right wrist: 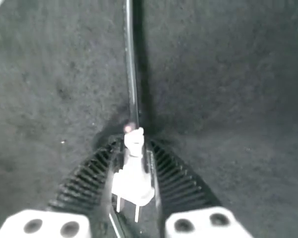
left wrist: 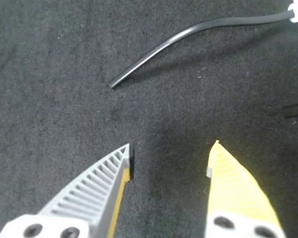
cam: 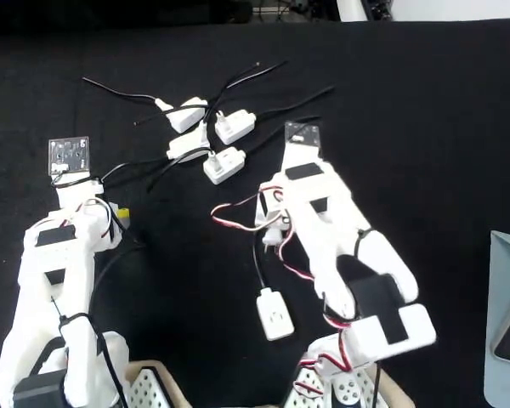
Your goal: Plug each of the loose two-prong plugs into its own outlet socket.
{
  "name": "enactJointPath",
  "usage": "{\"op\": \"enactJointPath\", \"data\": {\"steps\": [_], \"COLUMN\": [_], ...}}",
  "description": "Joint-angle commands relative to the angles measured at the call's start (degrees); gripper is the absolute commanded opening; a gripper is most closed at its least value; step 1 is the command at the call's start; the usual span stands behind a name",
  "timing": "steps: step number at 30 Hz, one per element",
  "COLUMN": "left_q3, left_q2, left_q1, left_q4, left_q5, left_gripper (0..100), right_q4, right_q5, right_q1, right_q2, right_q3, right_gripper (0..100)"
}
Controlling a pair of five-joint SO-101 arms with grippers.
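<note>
While your right gripper (right wrist: 135, 145) clamps the plug (right wrist: 133, 181) near table centre, prongs facing the wrist, your left gripper (left wrist: 172, 146) hangs open over cloth (left wrist: 49, 74) at left. Risk: cable (right wrist: 131, 74) drag may twist the plug, misaligning prongs with the far outlet sockets (cam: 225, 163)
</note>
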Motion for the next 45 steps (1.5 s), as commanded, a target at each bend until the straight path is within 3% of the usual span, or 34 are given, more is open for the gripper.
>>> {"op": "enactJointPath", "data": {"steps": [1,7,10,15,31,38,45], "left_q3": [-0.3,-0.3,-0.3,-0.3,-0.3,-0.3,-0.3], "left_q2": [-1.1,-1.1,-1.1,-1.1,-1.1,-1.1,-1.1], "left_q1": [-0.3,-0.3,-0.3,-0.3,-0.3,-0.3,-0.3], "left_q4": [-1.2,-1.2,-1.2,-1.2,-1.2,-1.2,-1.2], "left_q5": [-0.6,-0.6,-0.6,-0.6,-0.6,-0.6,-0.6], "left_gripper": [25,25,25,25,25,25,25], "right_q4": [0.4,2.2,3.0,4.9,6.4,6.5,9.8], "right_q5": [5.0,17.7,20.6,20.7,20.6,21.1,20.5], "right_q1": [2.1,9.2,11.1,12.3,12.4,16.4,11.8], "right_q2": [-5.1,-7.3,-7.3,-7.4,-7.3,-7.3,-7.8], "right_q3": [-1.2,-1.4,-1.3,-1.3,1.0,1.1,0.7], "right_gripper": [1.2,1.5,2.5,14.1,11.3,11.3,11.3]}}
